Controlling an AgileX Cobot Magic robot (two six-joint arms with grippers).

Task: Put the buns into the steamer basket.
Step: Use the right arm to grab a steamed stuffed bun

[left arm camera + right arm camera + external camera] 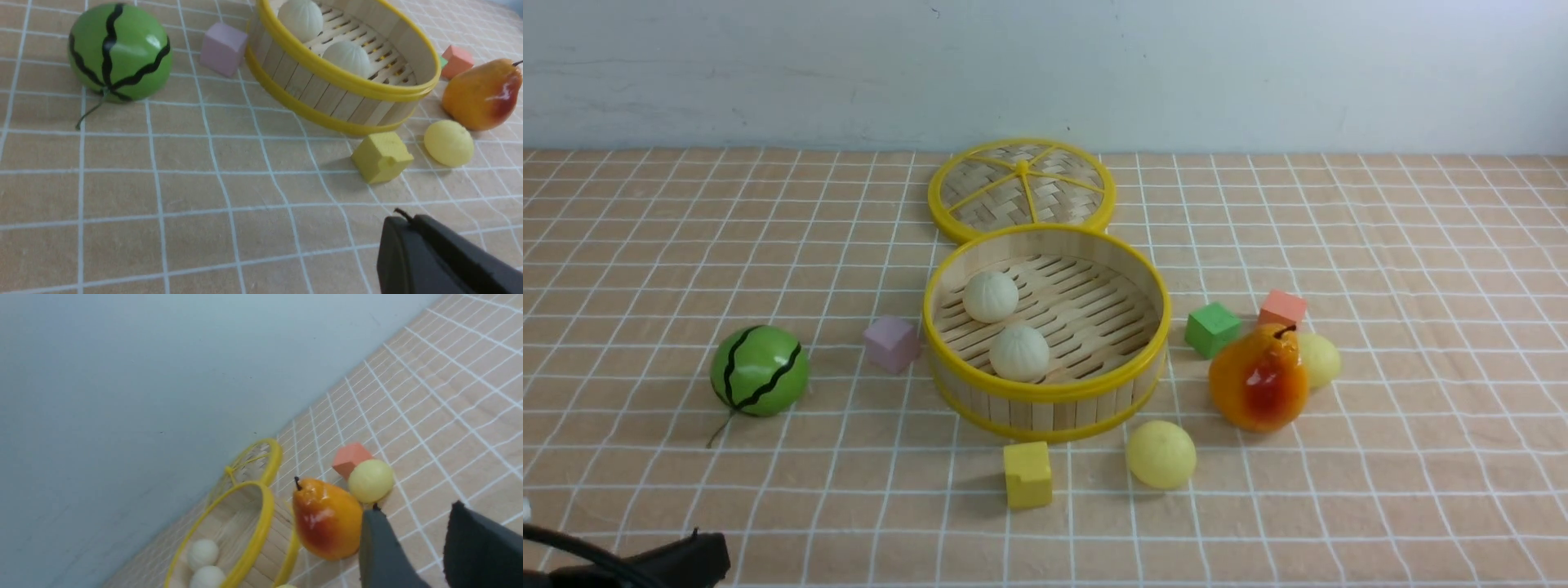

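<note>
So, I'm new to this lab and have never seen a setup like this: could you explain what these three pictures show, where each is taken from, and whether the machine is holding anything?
It is a two-armed robot at a table. The wide picture looks forward from between its arms. The other two come from cameras on its left and right wrists.

On the checked cloth stands a bamboo steamer basket with two white buns inside. Its lid lies behind it. Two yellow buns are outside: one in front of the basket, one tucked behind the toy pear. Around them are a watermelon ball and four cubes.

The left gripper is shut and empty. The right gripper is open, holding nothing.
</note>
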